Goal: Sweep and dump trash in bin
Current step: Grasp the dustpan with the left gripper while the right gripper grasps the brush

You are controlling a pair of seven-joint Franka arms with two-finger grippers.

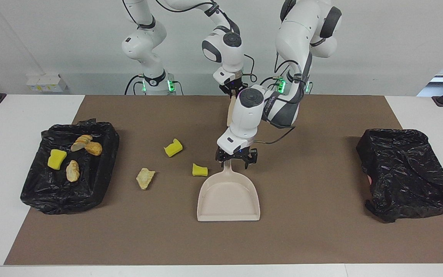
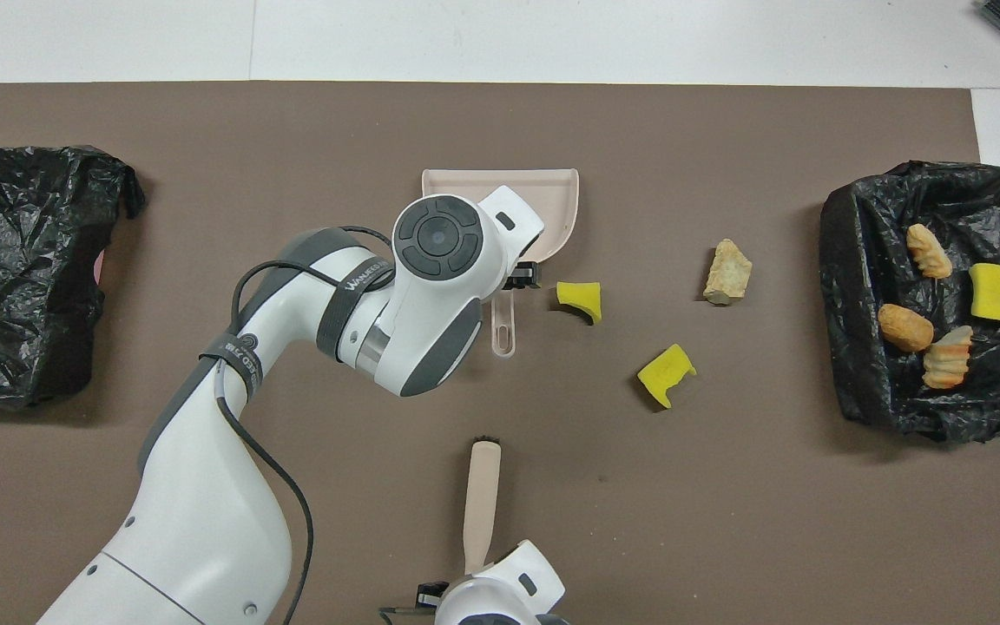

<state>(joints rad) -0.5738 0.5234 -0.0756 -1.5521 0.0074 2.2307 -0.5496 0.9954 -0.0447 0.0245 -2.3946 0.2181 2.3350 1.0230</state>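
- My left fingers (image 1: 236, 159) are down low over the thin handle of the flat beige plastic dustpan (image 1: 228, 200). They stand spread apart on both sides of the handle and do not squeeze it yet.
- The dustpan lies flat on the brown tabletop (image 1: 313, 231) with its wide mouth pointing away from me.
- My right fingers (image 1: 236, 89) are closed on the beige brush (image 2: 482, 495) and hold it up close to my end of the tabletop. I think it waits there until the dustpan is held firm.
- Three bits of trash lie loose on the tabletop: a yellow sponge chunk (image 1: 199, 169) just beside the dustpan handle, another yellow sponge chunk (image 1: 173, 147) nearer to me, and a pale bread crumb (image 1: 145, 178).
- Four more bits already lie in the open black-bag bin (image 1: 102, 181) at my right arm's end.
- A crumpled black bag (image 1: 406, 173) sits at my left arm's end.
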